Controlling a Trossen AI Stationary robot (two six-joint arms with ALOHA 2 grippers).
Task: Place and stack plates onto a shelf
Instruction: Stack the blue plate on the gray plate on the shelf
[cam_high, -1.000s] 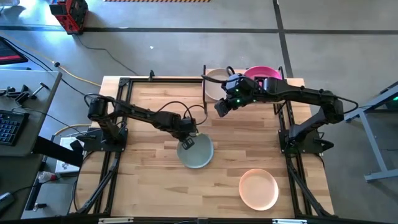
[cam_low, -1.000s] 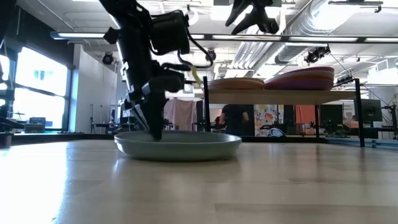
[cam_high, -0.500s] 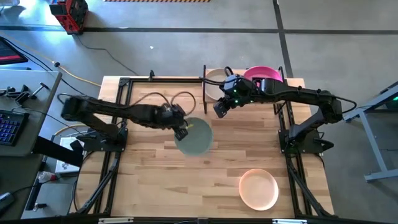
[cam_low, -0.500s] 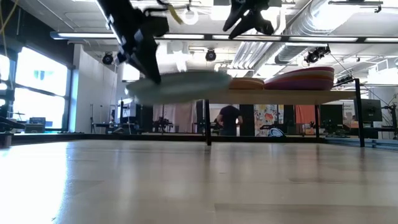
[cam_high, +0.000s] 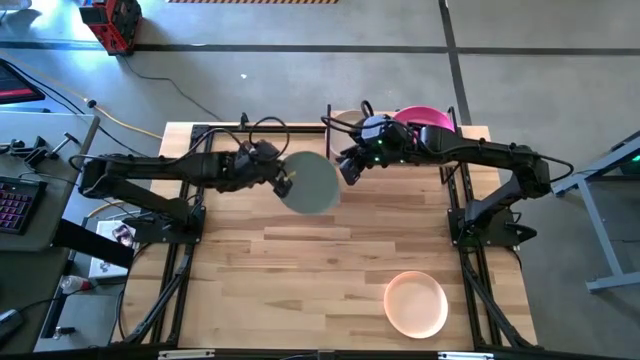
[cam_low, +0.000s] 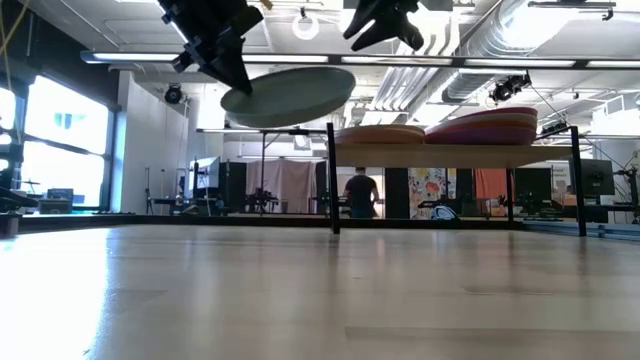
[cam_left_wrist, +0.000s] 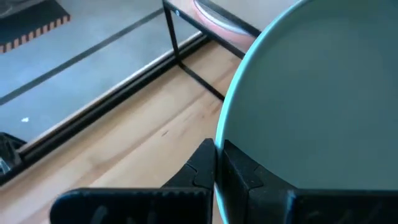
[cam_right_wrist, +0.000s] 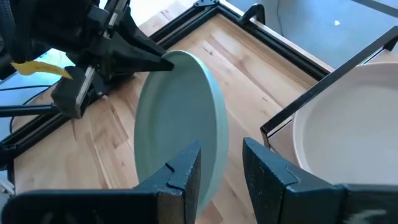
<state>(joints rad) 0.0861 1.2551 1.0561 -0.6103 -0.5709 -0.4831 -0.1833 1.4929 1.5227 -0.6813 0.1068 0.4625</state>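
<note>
Low view: left gripper pinches the grey-teal plate aloft, its far rim above the shelf end; right gripper spread, top cut off.

surface: wooden table | on it: peach plate; shelf standing at far edge

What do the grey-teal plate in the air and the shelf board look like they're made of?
The round grey-teal plate looks like matte plastic or glazed ceramic: an even, dull surface without glare. The light shelf board appears to be pale wood, though only its edge shows.
</note>
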